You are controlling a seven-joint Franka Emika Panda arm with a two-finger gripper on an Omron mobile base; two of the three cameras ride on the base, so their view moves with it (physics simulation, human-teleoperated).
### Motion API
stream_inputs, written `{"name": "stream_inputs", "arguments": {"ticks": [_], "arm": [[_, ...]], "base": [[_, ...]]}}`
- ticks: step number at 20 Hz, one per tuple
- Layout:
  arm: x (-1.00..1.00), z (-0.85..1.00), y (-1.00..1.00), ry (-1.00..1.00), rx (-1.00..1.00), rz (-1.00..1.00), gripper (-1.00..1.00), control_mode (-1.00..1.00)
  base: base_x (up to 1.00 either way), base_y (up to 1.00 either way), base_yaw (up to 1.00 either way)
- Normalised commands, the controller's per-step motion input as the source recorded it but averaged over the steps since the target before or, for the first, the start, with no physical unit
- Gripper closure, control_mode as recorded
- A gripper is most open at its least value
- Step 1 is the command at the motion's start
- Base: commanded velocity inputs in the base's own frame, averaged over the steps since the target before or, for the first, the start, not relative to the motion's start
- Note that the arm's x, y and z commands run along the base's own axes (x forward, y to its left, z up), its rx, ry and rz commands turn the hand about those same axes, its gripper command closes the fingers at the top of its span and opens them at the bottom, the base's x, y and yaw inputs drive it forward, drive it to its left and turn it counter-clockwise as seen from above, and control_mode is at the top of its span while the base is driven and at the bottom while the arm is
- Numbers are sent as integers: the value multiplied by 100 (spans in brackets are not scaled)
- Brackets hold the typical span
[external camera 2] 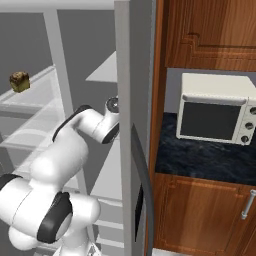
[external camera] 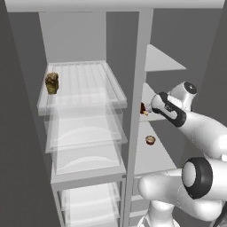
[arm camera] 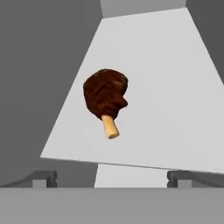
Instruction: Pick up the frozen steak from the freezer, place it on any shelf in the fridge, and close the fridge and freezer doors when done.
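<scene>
Inside the open appliance, the robot's gripper (arm camera: 112,178) hangs over a pale freezer shelf (arm camera: 175,109) with its fingers (arm camera: 41,178) spread wide and holding nothing. Just ahead of them lies the frozen steak (arm camera: 106,98), a dark brown cut with a short pale bone pointing back toward the hand, resting flat on the shelf and clear of both fingertips. From the left base camera, the steak (external camera: 143,108) shows as a small dark spot at the tip of the arm, in the right-hand compartment. One shelf lower sits a small round brown item (external camera: 150,140). Across the divider, a golden-brown lump (external camera: 52,83) rests on a clear fridge shelf (external camera: 111,82). A grey door (external camera 2: 134,125) stands open beside a white microwave (external camera 2: 216,107).
</scene>
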Motion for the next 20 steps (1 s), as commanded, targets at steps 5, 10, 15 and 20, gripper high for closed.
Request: {"name": "stream_inputs", "arguments": {"ticks": [5, 10, 15, 20], "arm": [[47, -36, 5, 0, 0, 12, -100, -100], [51, -22, 6, 0, 0, 9, -100, -100], [45, -22, 11, 0, -5, 5, -100, -100], [47, -24, 15, 0, -6, 2, -100, -100]], "base": [[0, 0, 0], [0, 0, 0], [0, 0, 0], [0, 0, 0]]}}
